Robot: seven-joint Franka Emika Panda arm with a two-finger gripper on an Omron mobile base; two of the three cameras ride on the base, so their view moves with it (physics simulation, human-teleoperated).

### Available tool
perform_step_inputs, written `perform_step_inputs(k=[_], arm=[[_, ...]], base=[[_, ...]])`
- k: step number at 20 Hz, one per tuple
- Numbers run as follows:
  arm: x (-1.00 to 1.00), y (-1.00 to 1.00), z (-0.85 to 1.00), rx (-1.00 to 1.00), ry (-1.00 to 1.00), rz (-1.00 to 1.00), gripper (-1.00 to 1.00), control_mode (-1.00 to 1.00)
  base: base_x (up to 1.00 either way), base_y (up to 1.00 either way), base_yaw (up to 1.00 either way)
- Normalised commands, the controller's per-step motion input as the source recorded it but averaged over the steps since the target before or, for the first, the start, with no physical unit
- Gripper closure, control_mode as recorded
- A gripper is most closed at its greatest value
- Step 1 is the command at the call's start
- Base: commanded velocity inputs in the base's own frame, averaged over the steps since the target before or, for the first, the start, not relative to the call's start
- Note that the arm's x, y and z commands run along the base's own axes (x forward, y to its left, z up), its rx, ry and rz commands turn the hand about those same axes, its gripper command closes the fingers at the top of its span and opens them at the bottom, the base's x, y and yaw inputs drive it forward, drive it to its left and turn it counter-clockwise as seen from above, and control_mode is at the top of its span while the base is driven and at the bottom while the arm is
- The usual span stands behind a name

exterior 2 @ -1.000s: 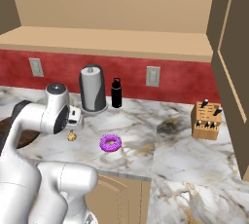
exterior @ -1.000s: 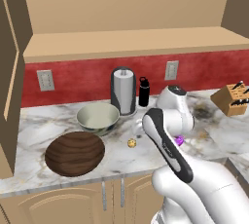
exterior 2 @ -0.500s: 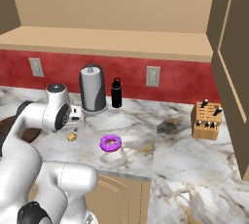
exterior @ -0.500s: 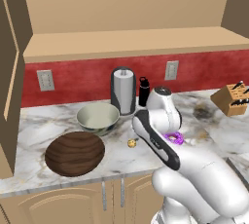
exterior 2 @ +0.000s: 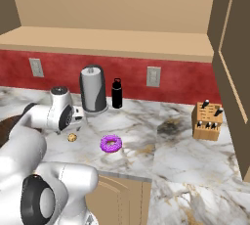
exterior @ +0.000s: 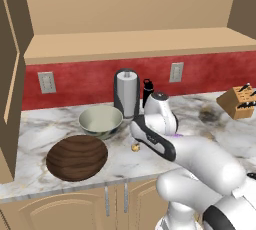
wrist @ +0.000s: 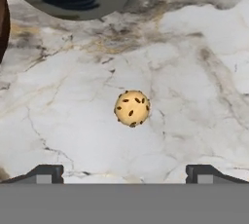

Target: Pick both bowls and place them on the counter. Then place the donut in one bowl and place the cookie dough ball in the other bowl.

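My gripper (wrist: pixel 125 174) is open and points down at the counter (wrist: pixel 58 121), with nothing between its fingers. The cookie dough ball (wrist: pixel 132 108), tan with dark specks, lies on the marble just ahead of the fingertips (wrist: pixel 46 173). It also shows as the ball (exterior: pixel 135 147) beside my arm and the ball (exterior 2: pixel 72 137) below my hand. The grey-green bowl (exterior: pixel 101 120) stands upright behind it, and the wooden bowl (exterior: pixel 77 156) sits near the front edge. The purple donut (exterior 2: pixel 111 144) lies right of the ball, mostly hidden by my arm in the left base view.
A paper towel holder (exterior: pixel 126 94) and a black bottle (exterior: pixel 147 90) stand at the red backsplash just behind my hand. A knife block (exterior 2: pixel 207 120) sits far right. Open marble (exterior 2: pixel 185 160) stretches between donut and knife block. A shelf overhangs the counter.
My hand has dropped lower, and now hangs over the cookie dough ball. The jaws stayed open. Bowls, donut and ball have not moved.
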Motion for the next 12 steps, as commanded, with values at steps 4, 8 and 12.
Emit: perform_step_inputs(k=[4,8,12], arm=[[0.36,0.15,-0.2,0.0,0.02,0.08,-1.0,-1.0],[0.27,0.11,-0.24,-0.02,0.05,0.07,-1.0,-1.0],[0.31,0.06,-0.26,-0.03,0.04,0.06,-1.0,-1.0]], base=[[0.0,0.0,0.0],[0.0,0.0,0.0],[0.0,0.0,0.0]])
